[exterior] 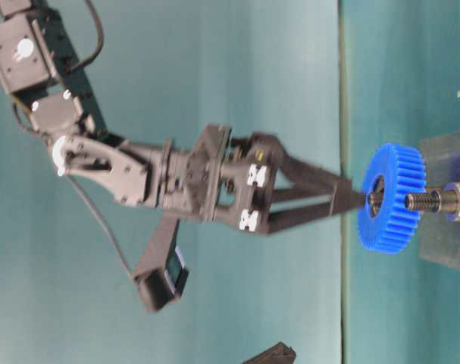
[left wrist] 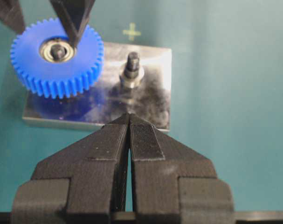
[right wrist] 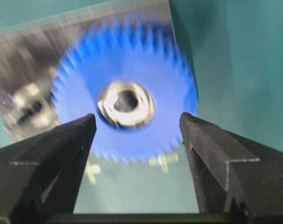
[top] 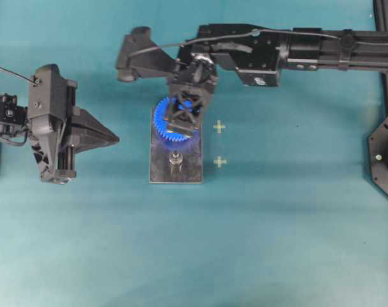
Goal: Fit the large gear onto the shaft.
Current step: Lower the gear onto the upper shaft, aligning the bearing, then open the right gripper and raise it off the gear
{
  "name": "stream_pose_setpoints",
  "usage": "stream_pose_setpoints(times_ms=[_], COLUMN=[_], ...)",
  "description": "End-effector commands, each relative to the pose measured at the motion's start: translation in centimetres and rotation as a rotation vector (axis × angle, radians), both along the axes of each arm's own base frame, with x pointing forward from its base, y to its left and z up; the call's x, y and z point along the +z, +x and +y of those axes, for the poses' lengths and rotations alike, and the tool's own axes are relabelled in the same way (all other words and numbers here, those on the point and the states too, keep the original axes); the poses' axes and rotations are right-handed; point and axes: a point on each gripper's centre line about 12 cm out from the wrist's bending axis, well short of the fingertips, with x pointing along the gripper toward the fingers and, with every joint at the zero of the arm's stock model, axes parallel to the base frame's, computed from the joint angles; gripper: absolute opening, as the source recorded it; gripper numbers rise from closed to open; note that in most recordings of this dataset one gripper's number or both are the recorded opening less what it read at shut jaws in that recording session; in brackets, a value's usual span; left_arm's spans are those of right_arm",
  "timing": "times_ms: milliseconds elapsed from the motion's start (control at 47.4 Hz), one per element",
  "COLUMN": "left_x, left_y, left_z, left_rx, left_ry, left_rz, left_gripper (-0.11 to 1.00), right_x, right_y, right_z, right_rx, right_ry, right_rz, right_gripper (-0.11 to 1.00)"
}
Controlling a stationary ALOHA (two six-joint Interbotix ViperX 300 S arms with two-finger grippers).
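Two grippers show up in our pictures. We see the right gripper (top: 183, 115) hanging just over the large gear (top: 174, 125), with its two black fingers (right wrist: 62, 140) spread wide apart. It holds nothing. In the right wrist view the blue wheel shows between the fingers, a bit blurry, and nothing is pinched.

We see the large gear sitting flat over one end of the grey plate (top: 176, 173), on the end far from the plate's bare half. Its shiny round hub (left wrist: 57, 50) faces up in the middle of the blue teeth. We cannot tell how far down it sits on the peg under it.

One more peg, the shaft (left wrist: 132, 70), stands up bare on the plate just beside the gear. It is silvery with a round collar.

We see the left gripper (left wrist: 128, 119) well apart from the plate, with its fingers pressed together and nothing between them. It points at the plate from the side.

Everything rests on a blue-green worktop (top: 296, 243). Two little pale crosses (top: 219, 127) are marked on it near the plate.
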Motion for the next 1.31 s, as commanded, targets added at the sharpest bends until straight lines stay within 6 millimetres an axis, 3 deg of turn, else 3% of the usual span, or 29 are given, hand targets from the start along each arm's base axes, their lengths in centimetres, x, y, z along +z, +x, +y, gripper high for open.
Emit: stream_pose_setpoints(times_ms=[0,253,612,865,1139,1287], left_x=[0.8,0.8,0.7,0.8,1.0,1.0], left_y=[0.1,-0.1,-0.1,-0.1,-0.2,-0.2], left_z=[0.0,0.0,0.0,0.0,0.0,0.0], left_rx=[-0.002,0.001,0.000,0.000,0.000,0.000], left_ry=[0.001,-0.001,0.000,0.000,0.000,0.000], left_rz=[-0.031,-0.032,-0.029,-0.032,-0.040,-0.040], left_gripper=[0.00,0.00,0.00,0.00,0.00,0.00], right_x=[1.4,0.4,1.0,-0.4,0.8,0.3], right_y=[0.9,1.5,2.1,2.2,2.5,2.5], right_z=[0.5,1.7,0.2,0.2,0.2,1.1], right_rx=[0.004,0.020,-0.006,-0.007,-0.006,-0.005], right_ry=[-0.002,0.023,0.015,0.021,0.014,0.024], right_rz=[-0.039,-0.033,-0.055,-0.026,-0.045,-0.013], right_gripper=[0.78,0.78,0.78,0.77,0.77,0.77])
